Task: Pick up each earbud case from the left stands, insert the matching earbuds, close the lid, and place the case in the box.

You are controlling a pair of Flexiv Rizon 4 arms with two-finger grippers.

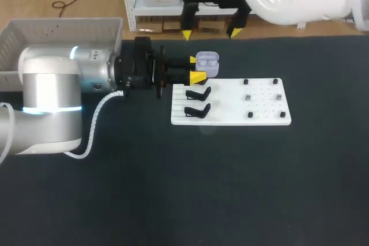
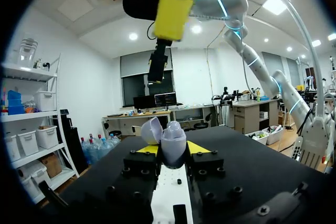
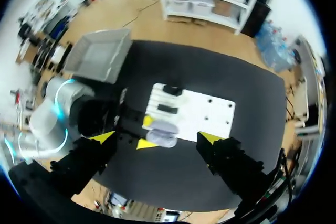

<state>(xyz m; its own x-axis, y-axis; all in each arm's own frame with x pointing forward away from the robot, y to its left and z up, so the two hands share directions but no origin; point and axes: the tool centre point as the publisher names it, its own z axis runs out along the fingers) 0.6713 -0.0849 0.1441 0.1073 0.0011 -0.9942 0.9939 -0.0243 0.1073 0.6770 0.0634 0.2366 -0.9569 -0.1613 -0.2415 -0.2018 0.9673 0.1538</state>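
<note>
Dark, matte cloth covers the table (image 1: 173,188) from edge to edge. Near its far middle, a pale lilac earbud case (image 1: 209,64) stands with its lid swung open, just off the far left corner of a white board (image 1: 230,105). Our left gripper (image 1: 196,68) comes in level from the left. Its two yellow tips press the case from either side, so the fingers are closed on it with only the case's width between them. From the left wrist we see the case (image 2: 172,142) upright between those tips, above the near end of the board (image 2: 170,192). On the board, two black stands (image 1: 199,93) lie one behind the other at its left end, and small dark pegs (image 1: 262,97) dot its right half. Our right gripper (image 1: 210,33) hangs above the table's far edge, beyond the case, its fingers spread wide and holding nothing. A pale grey box (image 1: 57,33) sits at the table's far left corner, behind our left arm.
</note>
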